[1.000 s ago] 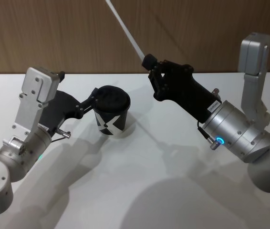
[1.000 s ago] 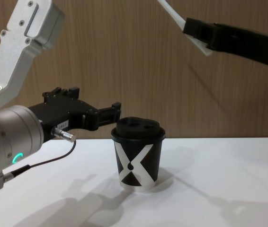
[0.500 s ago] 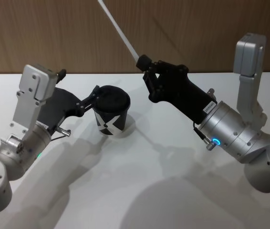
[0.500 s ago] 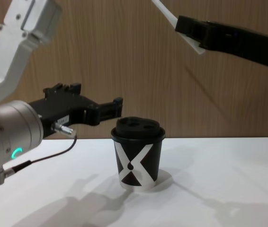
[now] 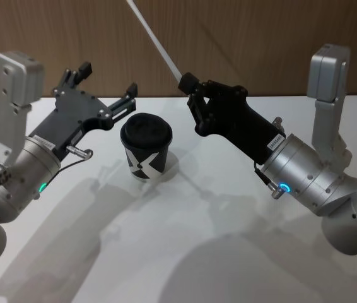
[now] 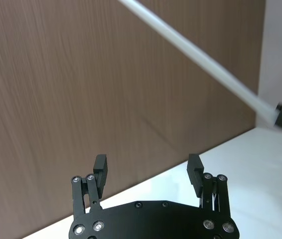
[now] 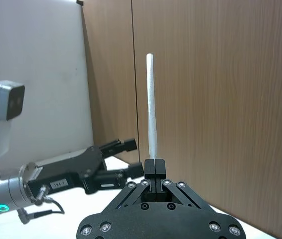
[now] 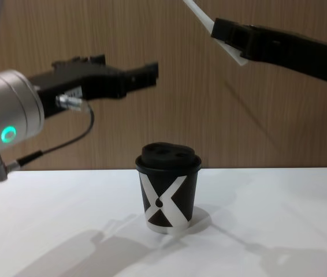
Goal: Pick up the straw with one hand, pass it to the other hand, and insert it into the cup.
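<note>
Slanting up and leftward, the straw [image 5: 156,41] is pinched at its lower end by the right pincer [image 5: 188,82], higher than the cup [image 5: 146,148]; the left pincer [image 5: 108,80], spread wide and empty, is held left of its shaft.

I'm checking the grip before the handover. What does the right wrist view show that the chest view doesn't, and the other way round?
Right wrist view adds: the right end effector seen head-on, shut on the straw, and the straw's free upper tip.
Chest view adds: the cup standing on the table with its lid on, and the straw's short lower end poking out beyond the grip.
Both share: the straw held in the right end effector, and the left end effector, open and apart from the straw.
</note>
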Controlling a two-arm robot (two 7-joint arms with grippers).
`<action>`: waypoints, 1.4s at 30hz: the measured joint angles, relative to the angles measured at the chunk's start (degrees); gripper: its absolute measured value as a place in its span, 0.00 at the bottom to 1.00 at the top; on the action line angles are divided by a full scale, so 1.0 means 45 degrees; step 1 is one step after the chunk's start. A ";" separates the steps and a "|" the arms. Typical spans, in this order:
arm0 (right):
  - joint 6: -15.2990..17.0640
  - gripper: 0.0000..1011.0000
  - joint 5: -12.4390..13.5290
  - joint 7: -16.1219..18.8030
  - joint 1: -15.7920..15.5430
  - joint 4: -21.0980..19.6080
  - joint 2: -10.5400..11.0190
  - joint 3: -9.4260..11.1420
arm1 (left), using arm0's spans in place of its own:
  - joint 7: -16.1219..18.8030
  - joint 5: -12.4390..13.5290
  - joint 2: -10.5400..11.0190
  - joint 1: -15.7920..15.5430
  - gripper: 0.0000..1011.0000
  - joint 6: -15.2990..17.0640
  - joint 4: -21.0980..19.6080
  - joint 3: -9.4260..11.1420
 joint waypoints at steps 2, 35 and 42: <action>-0.0004 0.00 0.0000 0.0002 0.0002 0.0001 0.0002 -0.0004 | -0.0228 -0.0365 -0.0032 0.0048 0.99 -0.0012 -0.0158 -0.0153; -0.0016 0.00 0.0000 0.0004 0.0009 0.0001 0.0004 -0.0028 | -0.2402 -0.5170 -0.0930 0.0056 0.99 0.0508 -0.0374 -0.1302; -0.0015 0.00 0.0000 0.0004 0.0009 0.0001 0.0003 -0.0027 | -0.2958 -0.6156 -0.1241 -0.0110 0.99 0.0646 -0.0022 -0.1302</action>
